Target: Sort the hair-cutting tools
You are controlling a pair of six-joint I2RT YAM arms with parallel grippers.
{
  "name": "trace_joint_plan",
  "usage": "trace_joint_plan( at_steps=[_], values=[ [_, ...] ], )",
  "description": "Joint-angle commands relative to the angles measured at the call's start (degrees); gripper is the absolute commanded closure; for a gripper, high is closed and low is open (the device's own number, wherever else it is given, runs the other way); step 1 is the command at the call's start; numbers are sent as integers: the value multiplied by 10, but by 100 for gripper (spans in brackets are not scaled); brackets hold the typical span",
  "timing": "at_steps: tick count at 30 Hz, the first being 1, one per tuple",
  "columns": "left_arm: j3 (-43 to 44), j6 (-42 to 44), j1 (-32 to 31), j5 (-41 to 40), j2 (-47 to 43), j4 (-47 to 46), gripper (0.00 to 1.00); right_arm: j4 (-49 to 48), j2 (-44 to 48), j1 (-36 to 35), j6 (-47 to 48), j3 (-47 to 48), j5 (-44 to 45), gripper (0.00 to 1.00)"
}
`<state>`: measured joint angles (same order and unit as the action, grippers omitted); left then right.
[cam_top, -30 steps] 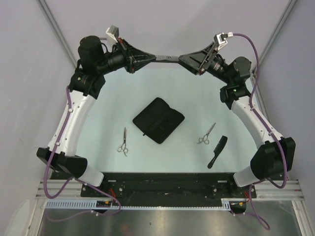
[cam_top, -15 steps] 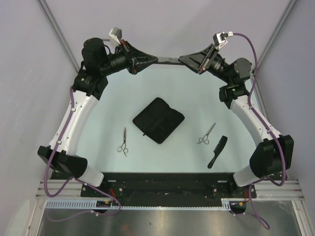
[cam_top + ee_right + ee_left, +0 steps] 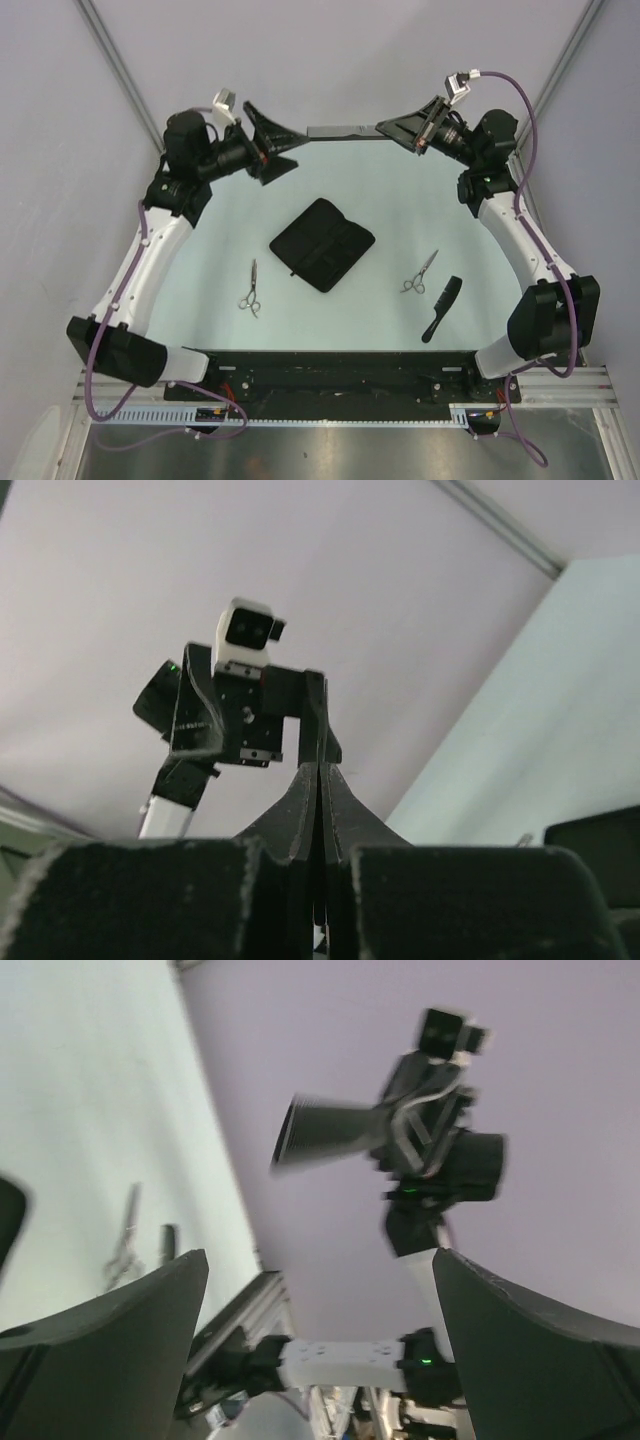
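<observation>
Pinching the long narrow black comb (image 3: 342,130), the right tool (image 3: 383,127); left tool (image 3: 298,150) spread wide, apart from it.

Black case (image 3: 322,243) is laid flat on the table (image 3: 200,240). One pair of scissors (image 3: 250,290) is seen near the case, to its lower left. A second pair of scissors (image 3: 421,272) is seen to its lower right, a handled comb (image 3: 441,308) just past that, not touching. Well above the case, a long comb (image 3: 345,129) is clamped at one end by the right gripper (image 3: 388,127). The left gripper (image 3: 280,145) is seen up-left of the case, jaws spread wide, nothing held.
</observation>
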<state>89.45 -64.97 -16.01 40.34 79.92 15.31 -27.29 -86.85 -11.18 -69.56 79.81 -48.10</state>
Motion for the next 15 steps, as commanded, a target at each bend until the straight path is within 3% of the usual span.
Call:
trace_joint_plan(
  at_steps=[1,4,8,11,15],
  values=[
    [-115,110,33,-45,-77,-5,0,111,-20,20,122,5,-9,100],
    [-219,166,35,-83,-116,-2,8,161,-41,22,194,5,-2,100],
    [-360,204,37,-161,-143,22,35,206,-90,23,265,4,-5,100],
    [-421,216,37,-189,-138,27,46,222,-119,22,298,5,-9,100],
    [-454,230,35,-245,-110,24,50,215,-162,23,327,4,-26,100]
  ],
)
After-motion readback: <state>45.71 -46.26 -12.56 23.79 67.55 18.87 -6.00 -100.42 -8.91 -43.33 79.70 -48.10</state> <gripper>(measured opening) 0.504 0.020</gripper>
